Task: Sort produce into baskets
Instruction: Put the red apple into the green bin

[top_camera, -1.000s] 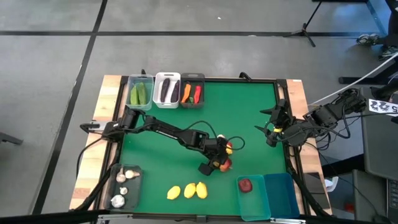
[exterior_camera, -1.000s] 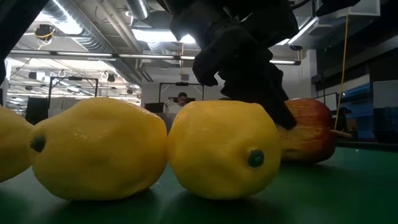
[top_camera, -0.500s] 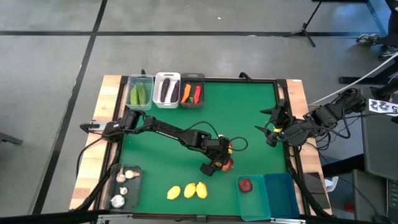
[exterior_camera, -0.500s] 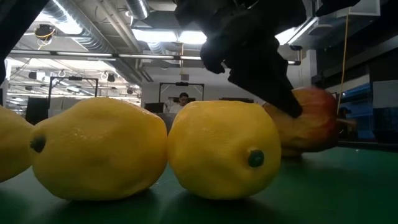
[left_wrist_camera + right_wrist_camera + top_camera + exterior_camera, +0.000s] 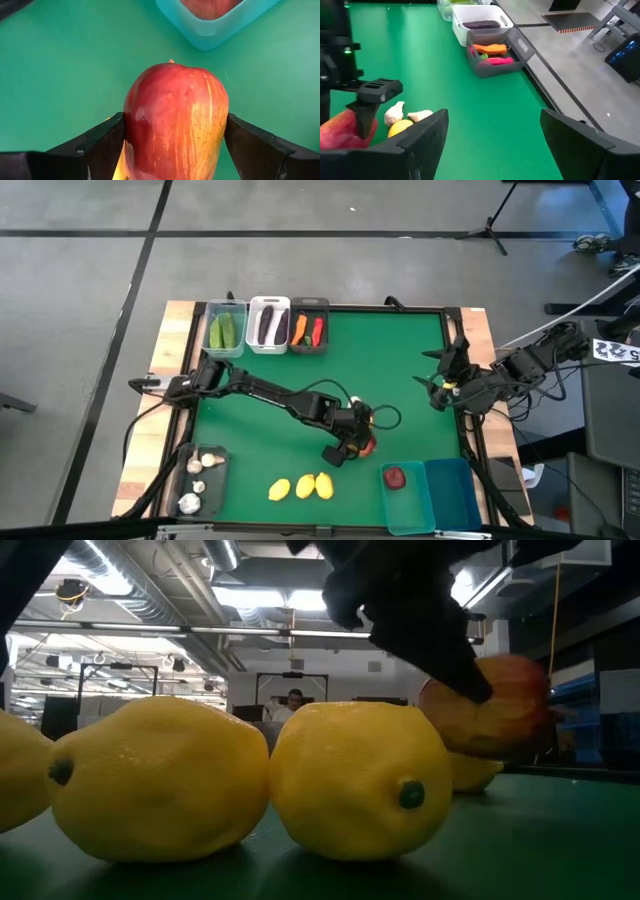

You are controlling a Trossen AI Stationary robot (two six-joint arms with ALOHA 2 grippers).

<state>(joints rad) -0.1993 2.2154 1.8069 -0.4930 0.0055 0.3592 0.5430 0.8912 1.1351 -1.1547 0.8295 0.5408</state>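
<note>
My left gripper [image 5: 352,446] is shut on a red round fruit [image 5: 175,120] with a yellow blush, over the mat's near middle. In the low view the fruit [image 5: 492,705] hangs above the table behind the lemons. To its near right stand a teal basket and a blue one: one [image 5: 405,488] holds another red fruit [image 5: 396,477], the other [image 5: 452,492] shows nothing inside. Three yellow lemons [image 5: 304,486] lie on the mat near the front edge. My right gripper [image 5: 437,386] waits open, raised at the table's right edge. My left gripper pinches the red fruit's two opposite sides [image 5: 131,131] between its two fingers [image 5: 97,145]. The fingers slant down from the table's far left. The fruit is lifted clear of the mat, its rounded end pointing away from the wrist.
Along the far edge stand a clear basket with cucumbers [image 5: 225,330], a white one with eggplants [image 5: 268,325] and a dark grey one with a carrot and a chili [image 5: 308,328]. A dark basket with garlic [image 5: 200,480] sits at the near left. A raised frame [image 5: 462,430] borders the mat.
My left gripper has gone up with the red fruit, which rested on the mat a second ago and now hangs clear of it. The fingers have kept their hold.
</note>
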